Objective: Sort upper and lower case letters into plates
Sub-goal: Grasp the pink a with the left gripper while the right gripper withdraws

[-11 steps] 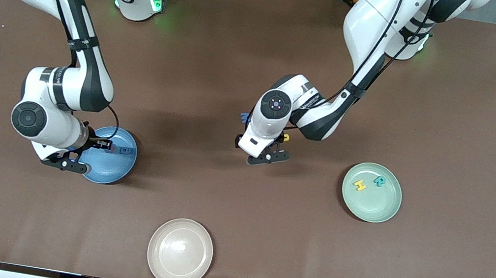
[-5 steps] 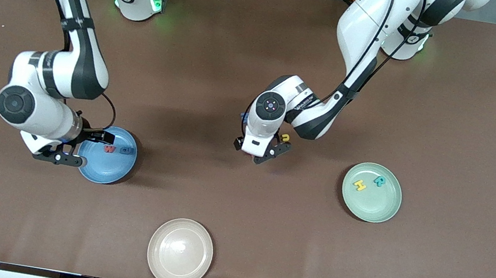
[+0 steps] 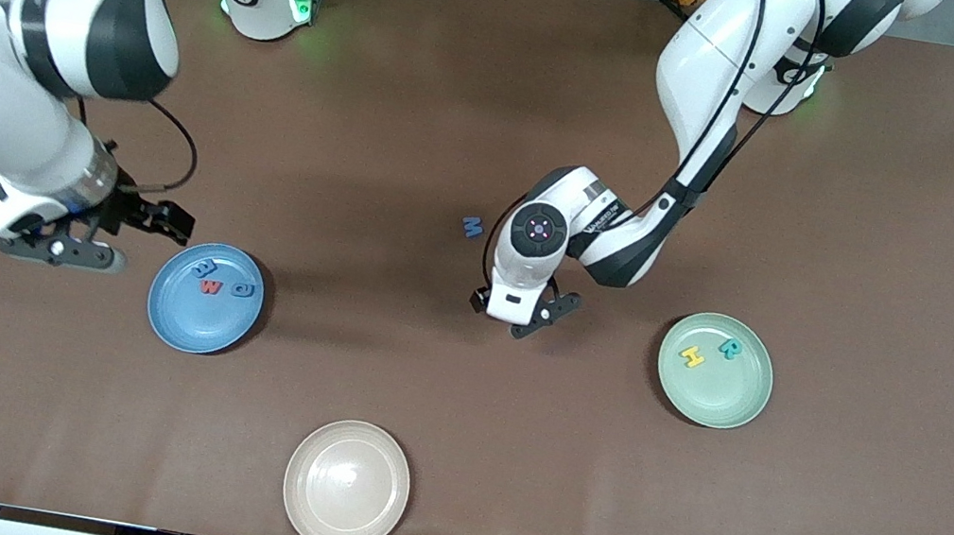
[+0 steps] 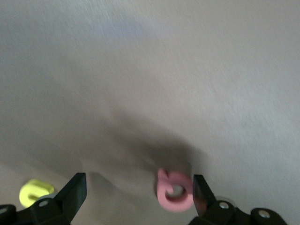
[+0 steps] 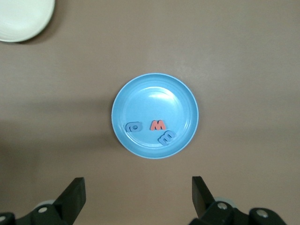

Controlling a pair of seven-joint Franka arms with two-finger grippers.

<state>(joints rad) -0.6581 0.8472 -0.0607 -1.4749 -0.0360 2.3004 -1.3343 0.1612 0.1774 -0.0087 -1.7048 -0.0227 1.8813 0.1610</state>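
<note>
The blue plate holds three letters, a red one between two blue ones; the right wrist view shows the plate too. My right gripper is open and empty, raised beside that plate toward the right arm's end. The pale green plate holds a yellow H and a teal R. My left gripper is open and low over the table's middle. A pink letter lies between its fingers, close to one fingertip. A yellow letter lies outside the other.
A blue letter M lies on the table beside the left arm's wrist. A cream-white plate sits near the front edge, also showing in a corner of the right wrist view. The brown table is bare elsewhere.
My right gripper rose and drew back from the blue plate, which now shows a third letter. My left gripper shifted a little toward the green plate, uncovering the blue M.
</note>
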